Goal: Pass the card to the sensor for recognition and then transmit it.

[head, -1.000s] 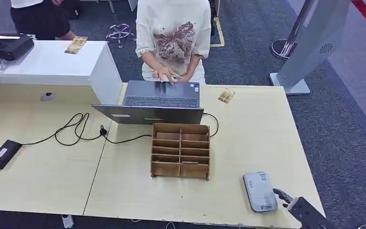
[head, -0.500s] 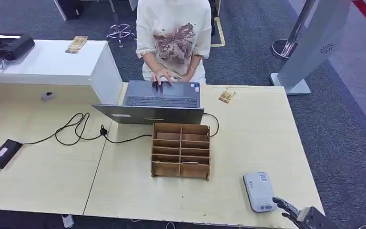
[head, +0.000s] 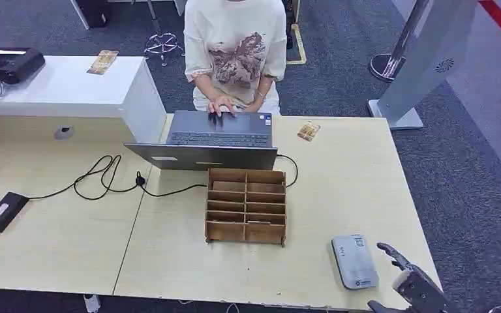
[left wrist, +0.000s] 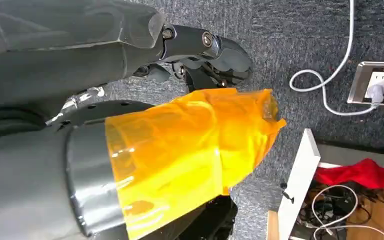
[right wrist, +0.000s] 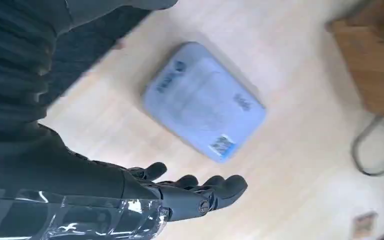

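A small patterned card (head: 308, 130) lies on the far side of the table, to the right of the laptop; it appears as a blurred patch (right wrist: 364, 223) in the right wrist view. The grey-blue sensor pad (head: 354, 261) (right wrist: 205, 100) lies flat near the table's front right edge. My right hand (head: 401, 266) (right wrist: 190, 192) hovers just right of the sensor, fingers stretched out and apart, holding nothing. My left hand (left wrist: 205, 50) hangs over the carpet beside an orange film cover, its dark fingers bent; nothing shows in them.
A wooden slotted organizer (head: 246, 205) stands mid-table in front of an open laptop (head: 215, 138), where a seated person (head: 235, 45) types. A black cable (head: 104, 176) and power brick (head: 1, 210) lie at left. A white counter (head: 65, 85) is at the far left, a grey kiosk base (head: 398, 104) at the right.
My right hand dipped toward the table's front edge, then rose again beside the sensor with its fingers stretched forward. A person behind the white counter has left the picture.
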Controlling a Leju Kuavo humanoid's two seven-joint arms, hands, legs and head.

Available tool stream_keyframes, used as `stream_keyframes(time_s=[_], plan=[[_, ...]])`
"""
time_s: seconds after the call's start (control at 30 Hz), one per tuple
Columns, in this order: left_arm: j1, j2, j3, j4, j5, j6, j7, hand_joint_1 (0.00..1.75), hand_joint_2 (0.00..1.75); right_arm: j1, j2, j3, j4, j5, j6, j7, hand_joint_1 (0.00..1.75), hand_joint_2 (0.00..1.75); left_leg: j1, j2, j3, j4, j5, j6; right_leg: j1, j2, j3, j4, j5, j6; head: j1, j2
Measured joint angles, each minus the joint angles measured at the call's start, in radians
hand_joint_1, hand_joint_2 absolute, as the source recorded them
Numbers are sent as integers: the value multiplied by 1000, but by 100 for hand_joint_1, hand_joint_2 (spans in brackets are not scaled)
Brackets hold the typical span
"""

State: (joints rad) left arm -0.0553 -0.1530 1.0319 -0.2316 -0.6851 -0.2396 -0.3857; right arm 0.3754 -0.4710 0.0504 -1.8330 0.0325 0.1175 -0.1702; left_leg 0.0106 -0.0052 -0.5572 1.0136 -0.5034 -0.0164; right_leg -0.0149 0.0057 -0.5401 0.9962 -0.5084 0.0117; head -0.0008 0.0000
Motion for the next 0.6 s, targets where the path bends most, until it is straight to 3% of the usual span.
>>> stream_keyframes(time_s=[0.27,0.6], plan=[[-1,-2,4,0,-17,0,-2,0,0,-138,126,-27,12,32,29,-71,0,175,0,0,0,0,0,0,0,0,1,1,0,0,0,0],[-4,-2,6,0,-48,-3,0,0,0,-358,176,-39,32,-1,61,-67,0,175,0,-1,0,0,0,0,0,-1,1,1,0,0,0,0]])
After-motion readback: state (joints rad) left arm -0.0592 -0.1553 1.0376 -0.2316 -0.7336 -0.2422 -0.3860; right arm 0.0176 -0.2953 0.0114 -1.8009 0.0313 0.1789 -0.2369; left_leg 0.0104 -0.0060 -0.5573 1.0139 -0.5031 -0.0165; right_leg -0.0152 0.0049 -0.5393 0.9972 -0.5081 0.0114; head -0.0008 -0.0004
